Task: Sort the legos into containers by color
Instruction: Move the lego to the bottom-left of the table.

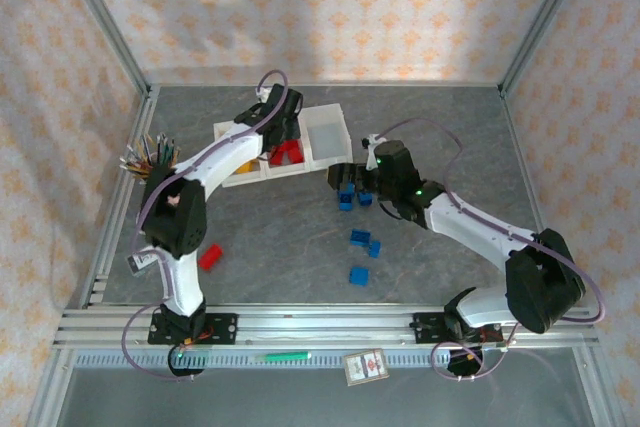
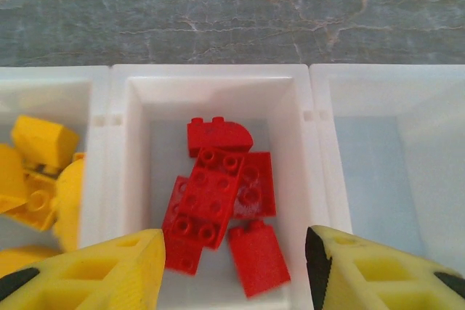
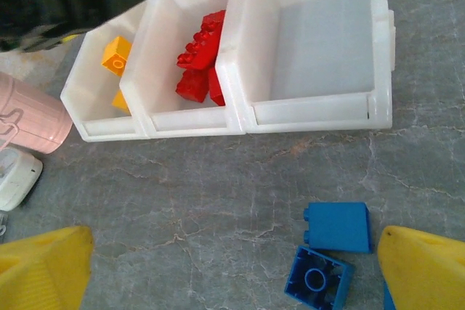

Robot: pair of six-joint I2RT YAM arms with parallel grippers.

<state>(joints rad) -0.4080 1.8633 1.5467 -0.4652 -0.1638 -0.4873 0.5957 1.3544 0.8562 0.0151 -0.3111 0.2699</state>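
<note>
Floral walls are enclosing the grey marbled table. The left gripper is hanging released above red legos; the right gripper is gaping empty beside blue legos.

Red legos in middle bin

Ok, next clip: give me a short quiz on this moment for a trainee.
1. Pick one: the studded plastic bricks in the middle white translucent plastic bin are A red, B blue, C yellow.
2. True or false: the rightmost bin holds bricks.
3. Fill in: one loose red brick lies on the grey marbled table nearest the ___ arm.
Key: 1 A; 2 false; 3 left.
</note>
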